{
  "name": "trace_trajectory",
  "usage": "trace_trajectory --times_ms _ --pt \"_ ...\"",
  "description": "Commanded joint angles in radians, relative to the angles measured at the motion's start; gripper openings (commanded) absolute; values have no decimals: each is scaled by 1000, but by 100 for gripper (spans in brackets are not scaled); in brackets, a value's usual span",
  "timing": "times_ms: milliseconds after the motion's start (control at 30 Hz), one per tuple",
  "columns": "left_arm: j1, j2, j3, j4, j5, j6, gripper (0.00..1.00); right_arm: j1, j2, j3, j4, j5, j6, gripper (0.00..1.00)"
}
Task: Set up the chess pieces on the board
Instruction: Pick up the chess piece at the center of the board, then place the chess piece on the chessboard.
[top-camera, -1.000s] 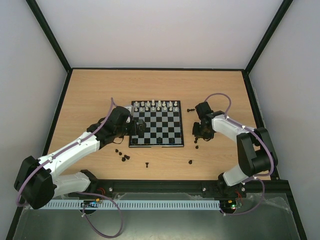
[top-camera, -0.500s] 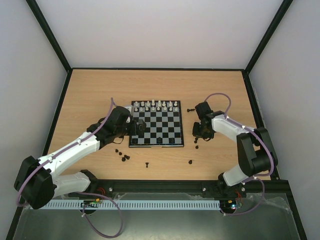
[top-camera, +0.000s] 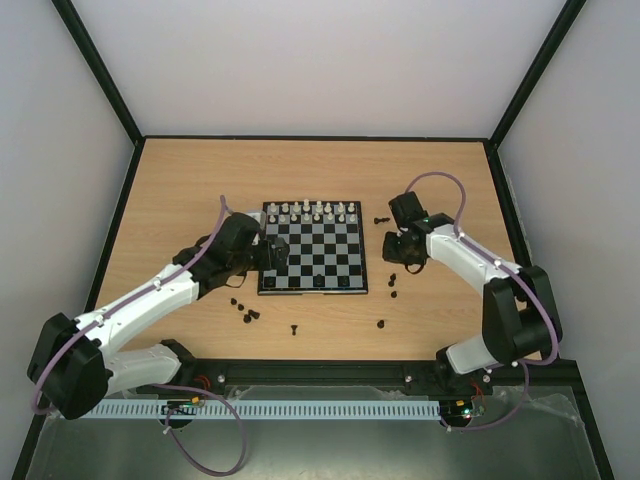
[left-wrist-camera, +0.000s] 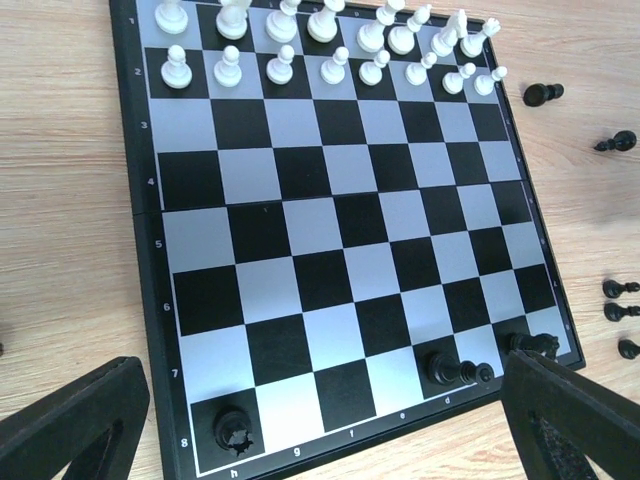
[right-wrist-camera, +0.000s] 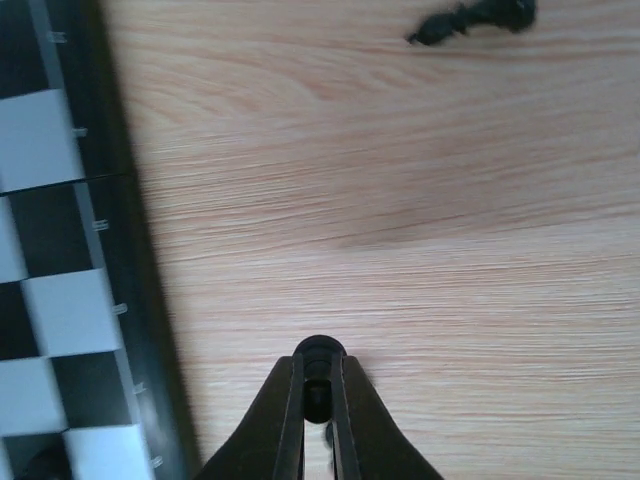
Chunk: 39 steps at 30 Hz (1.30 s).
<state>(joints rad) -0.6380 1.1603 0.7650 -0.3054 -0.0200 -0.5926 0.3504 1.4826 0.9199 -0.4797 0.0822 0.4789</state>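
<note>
The board (top-camera: 320, 262) lies flat in the middle of the tabletop (top-camera: 180, 190), its sides square with the tabletop's edges. The white chess pieces (top-camera: 312, 212) stand upright in two full rows along the board's far edge.

In the left wrist view the board's (left-wrist-camera: 330, 250) frame carries small pale marks. The digits 2 to 8 run down the left margin toward the near edge, and the letters h, g, f, e, d run along the near margin from the left corner.

Three black pieces stand in the near rows:
- One (left-wrist-camera: 232, 428) is on the near-left corner square.
- One (left-wrist-camera: 445, 368) is toward the near-right.
- One (left-wrist-camera: 532, 345) is close to the near-right corner.

Other black pieces lie on their sides on the bare wood. Several (top-camera: 245, 310) are off the board's near-left corner, some (left-wrist-camera: 620, 300) are beside its right edge, and two are off its far-right corner.

The left claw (top-camera: 278, 252) hangs over the board's left edge with its fingers (left-wrist-camera: 70, 425) spread wide apart and nothing between them.

The right claw (top-camera: 400, 258) is over the bare tabletop, just beside the board's right edge. Its fingers are together, clamped on a small black piece (right-wrist-camera: 318, 355). That piece shows end-on as a round top, so its long axis points up at the wrist camera. Another black piece (right-wrist-camera: 475, 20) lies on its side farther out, with its length parallel to the board's far edge.
</note>
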Motion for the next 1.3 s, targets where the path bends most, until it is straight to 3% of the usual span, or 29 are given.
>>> trace_trajectory --times_ms 0,467,1267 --pt "3 -30 18 -28 -47 -10 99 61 -53 59 -105 6 -14 1" --pt "3 -60 4 -53 -87 -42 99 244 45 174 -189 -11 -45 1" --pt "4 -53 -29 -44 -105 -52 99 282 245 257 -174 -26 -81 2"
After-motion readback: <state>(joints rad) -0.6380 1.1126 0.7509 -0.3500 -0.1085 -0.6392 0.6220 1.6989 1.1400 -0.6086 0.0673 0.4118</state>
